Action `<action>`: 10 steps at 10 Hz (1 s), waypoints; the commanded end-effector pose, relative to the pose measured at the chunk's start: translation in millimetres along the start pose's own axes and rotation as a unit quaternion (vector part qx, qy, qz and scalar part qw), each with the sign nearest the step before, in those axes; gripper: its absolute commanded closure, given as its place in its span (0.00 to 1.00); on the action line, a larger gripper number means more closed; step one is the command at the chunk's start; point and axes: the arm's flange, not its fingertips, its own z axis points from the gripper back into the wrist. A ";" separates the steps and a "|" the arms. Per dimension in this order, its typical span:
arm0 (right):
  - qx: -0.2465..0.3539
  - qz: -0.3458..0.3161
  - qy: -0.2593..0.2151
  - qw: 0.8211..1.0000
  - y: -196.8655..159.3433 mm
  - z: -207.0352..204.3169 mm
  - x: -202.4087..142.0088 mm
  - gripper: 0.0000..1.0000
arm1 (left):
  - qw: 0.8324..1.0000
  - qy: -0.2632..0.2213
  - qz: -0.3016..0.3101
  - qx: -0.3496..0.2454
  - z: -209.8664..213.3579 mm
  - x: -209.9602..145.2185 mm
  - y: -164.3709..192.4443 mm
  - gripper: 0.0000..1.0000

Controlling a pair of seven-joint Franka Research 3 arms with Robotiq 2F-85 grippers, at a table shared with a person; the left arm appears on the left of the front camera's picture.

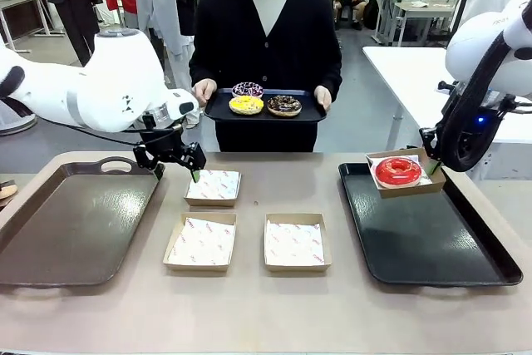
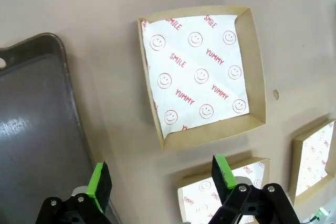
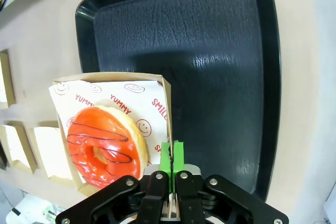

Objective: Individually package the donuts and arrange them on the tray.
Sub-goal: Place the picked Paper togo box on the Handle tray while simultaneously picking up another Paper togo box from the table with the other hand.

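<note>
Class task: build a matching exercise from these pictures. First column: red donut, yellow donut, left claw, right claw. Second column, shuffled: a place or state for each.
Things:
1 red donut
2 yellow donut
3 left claw
4 right claw

Places or states:
A open, above an empty box
B in a paper-lined box at the black tray corner
C shut on a box wall
D on the small tray the person holds

Pairs: 1-B; 2-D; 3-A; 4-C

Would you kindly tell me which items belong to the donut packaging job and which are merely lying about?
Job: red donut in box held by right tool; three donuts on person's tray; three empty boxes; black tray.
Idle: brown tray, apparently.
</note>
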 end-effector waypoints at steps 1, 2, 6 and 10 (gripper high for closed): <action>0.000 -0.001 0.001 1.000 0.1 0.6 -1.5 0.99 | 1.000 0.001 0.008 0.013 -14.3 7.9 -10.7 0.00; 0.000 -0.001 0.001 1.000 0.1 0.6 -1.5 0.99 | 1.000 0.005 0.008 0.008 -16.7 7.9 -10.9 0.00; 0.000 -0.001 0.001 1.000 0.1 0.6 -1.5 0.99 | 1.000 0.012 -0.003 -0.002 -14.9 0.9 -5.3 0.00; 0.000 -0.001 0.001 1.000 0.1 0.6 -1.5 0.99 | 1.000 0.012 -0.003 -0.002 -14.9 0.9 -5.3 0.00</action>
